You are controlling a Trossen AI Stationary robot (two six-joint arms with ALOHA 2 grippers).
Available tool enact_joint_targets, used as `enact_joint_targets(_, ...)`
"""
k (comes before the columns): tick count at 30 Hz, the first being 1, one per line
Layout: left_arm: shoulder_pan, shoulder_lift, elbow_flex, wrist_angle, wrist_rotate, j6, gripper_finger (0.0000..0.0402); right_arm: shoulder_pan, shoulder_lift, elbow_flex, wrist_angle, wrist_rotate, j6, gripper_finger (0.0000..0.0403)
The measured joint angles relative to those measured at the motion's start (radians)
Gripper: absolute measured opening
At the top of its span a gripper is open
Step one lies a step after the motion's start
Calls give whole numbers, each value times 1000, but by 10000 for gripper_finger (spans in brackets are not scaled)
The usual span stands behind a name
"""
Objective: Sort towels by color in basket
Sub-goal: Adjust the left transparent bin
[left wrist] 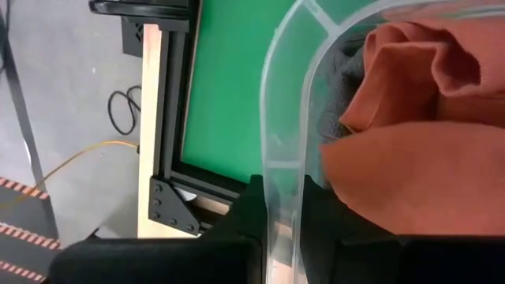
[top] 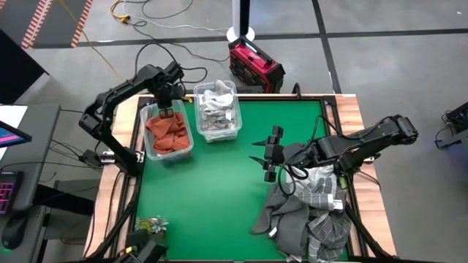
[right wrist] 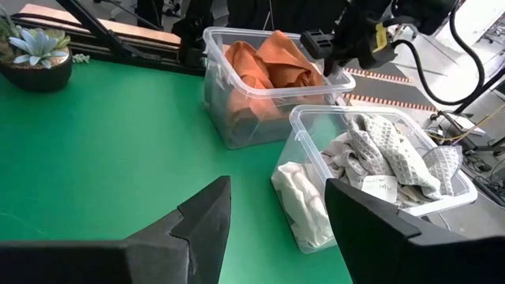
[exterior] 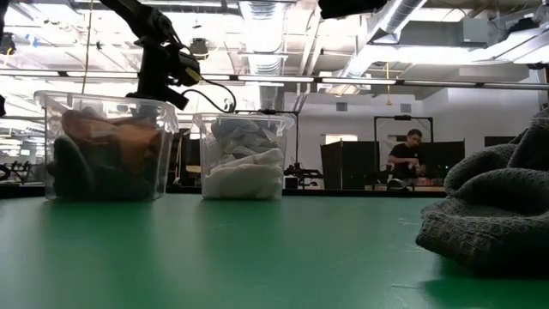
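Green mat [top: 219,190] centre open, two bins [top: 217,109] block far-left corner, towel heap [top: 311,208] blocks near-right.

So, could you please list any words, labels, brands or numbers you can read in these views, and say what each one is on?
No text can be read in any view.
White tag on the pale towels in the clear bin: it carries print, too small to read.
Yellow label on the left gripper: too blurred to read.
Red case on the floor: no legible marking.

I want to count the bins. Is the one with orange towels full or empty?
Nearly full. In the clear bin, rust-orange towels pile up to its rim; the left gripper pinches that rim.
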Motion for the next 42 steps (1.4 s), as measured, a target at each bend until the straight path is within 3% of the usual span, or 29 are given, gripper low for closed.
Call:
enact_joint_targets(17, -71, 2, -4, 142, -56, 136, 46, 0, 0, 0, 0, 0, 0, 234)
enact_joint_targets(25, -53, 2, -3, 308, -158, 177, 50, 0, 0, 0, 1, 0, 0, 234)
enact_joint_targets(42, -1, 2, -2, 503, -174, 239, 69, 0, 0, 0, 0, 0, -6, 234)
